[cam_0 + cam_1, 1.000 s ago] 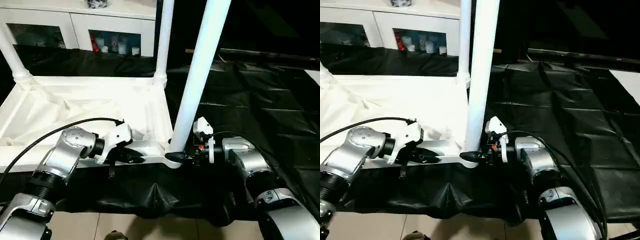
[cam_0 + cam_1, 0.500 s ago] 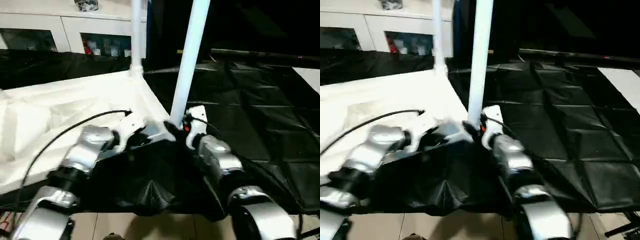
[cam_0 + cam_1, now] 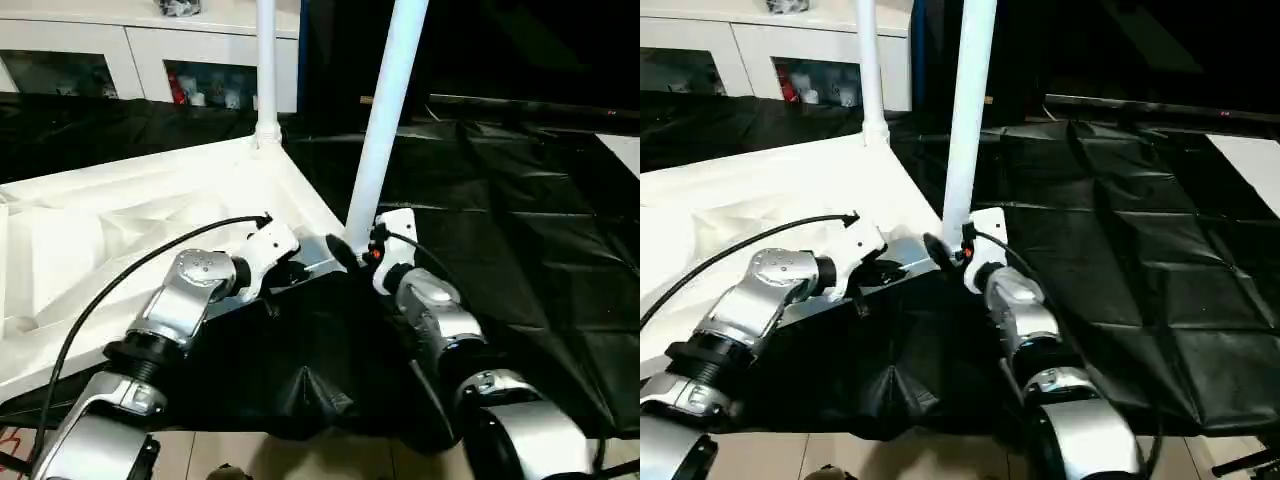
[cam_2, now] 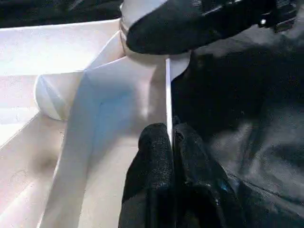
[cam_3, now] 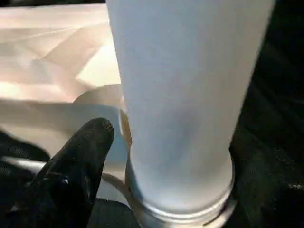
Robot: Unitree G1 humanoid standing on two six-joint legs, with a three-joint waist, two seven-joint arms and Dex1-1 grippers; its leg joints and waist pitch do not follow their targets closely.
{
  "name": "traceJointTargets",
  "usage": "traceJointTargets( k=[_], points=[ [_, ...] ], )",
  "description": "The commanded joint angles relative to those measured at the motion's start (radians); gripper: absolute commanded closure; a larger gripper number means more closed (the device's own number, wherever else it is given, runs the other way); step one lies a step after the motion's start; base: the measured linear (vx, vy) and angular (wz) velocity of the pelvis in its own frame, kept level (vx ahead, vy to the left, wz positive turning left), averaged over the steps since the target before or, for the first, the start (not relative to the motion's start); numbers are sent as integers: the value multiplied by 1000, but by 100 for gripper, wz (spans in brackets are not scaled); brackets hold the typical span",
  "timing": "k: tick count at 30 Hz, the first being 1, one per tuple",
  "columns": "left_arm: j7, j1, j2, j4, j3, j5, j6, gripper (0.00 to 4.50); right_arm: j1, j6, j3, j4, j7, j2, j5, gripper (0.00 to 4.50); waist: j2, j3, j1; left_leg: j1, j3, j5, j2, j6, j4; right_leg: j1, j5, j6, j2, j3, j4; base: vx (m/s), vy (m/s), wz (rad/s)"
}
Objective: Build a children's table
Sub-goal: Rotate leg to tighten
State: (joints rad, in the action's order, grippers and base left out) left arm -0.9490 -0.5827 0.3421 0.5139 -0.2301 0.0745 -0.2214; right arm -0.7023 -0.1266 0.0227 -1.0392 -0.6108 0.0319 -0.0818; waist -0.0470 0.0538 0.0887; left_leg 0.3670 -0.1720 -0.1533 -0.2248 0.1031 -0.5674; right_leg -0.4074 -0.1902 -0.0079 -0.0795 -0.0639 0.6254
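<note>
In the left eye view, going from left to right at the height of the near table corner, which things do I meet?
Tabletop → left pincer → near leg → right pincer → black sheet.

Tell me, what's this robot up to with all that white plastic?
It is putting together a small white table, whose top lies upside down on black sheeting. Two legs stand up from corner sockets: one at the far corner, one at the near corner. The left gripper is shut on the top's thin edge beside the near leg. The right gripper sits at that leg's base.

No legible text or markings.
</note>
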Motion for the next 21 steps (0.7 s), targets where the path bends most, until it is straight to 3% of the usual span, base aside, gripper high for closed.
traceJointTargets(
  k=[1,8,9,16,17,21],
  points=[
    [-68,2,-20,-49,-22,-53,52,450,13,3,-74,19,-156,-10,12,60,-3,-65,0,-7,-9,-243,-4,-21,60,49,-209,-190,-52,41,-79,0,0,0],
    [-206,24,52,-85,-40,-75,46,450,45,44,-105,94,-429,67,-23,60,-1,-62,4,-8,-9,-247,-8,-36,61,49,-210,-205,-52,40,-77,0,0,0],
    [-227,29,62,-92,-42,-81,45,450,49,54,-112,103,-472,79,-27,60,4,-62,6,-9,-9,-248,-10,-34,61,48,-206,-210,-52,40,-76,0,0,0],
    [-316,43,105,-117,-53,-97,40,450,63,94,-153,138,-636,139,-17,60,2,-64,16,-8,-11,-230,-10,-33,59,49,-180,-221,-51,40,-71,0,0,0],
    [-325,45,109,-121,-53,-101,39,450,63,99,-153,140,-645,141,-15,87,2,-64,18,-10,-11,-231,-11,-31,59,49,-183,-221,-52,39,-71,0,0,0],
    [-337,47,115,-125,-51,-102,38,450,65,119,-158,154,-668,146,-17,114,2,-65,20,-11,-11,-227,-10,-27,59,49,-177,-226,-51,39,-70,0,0,0]
  ],
)
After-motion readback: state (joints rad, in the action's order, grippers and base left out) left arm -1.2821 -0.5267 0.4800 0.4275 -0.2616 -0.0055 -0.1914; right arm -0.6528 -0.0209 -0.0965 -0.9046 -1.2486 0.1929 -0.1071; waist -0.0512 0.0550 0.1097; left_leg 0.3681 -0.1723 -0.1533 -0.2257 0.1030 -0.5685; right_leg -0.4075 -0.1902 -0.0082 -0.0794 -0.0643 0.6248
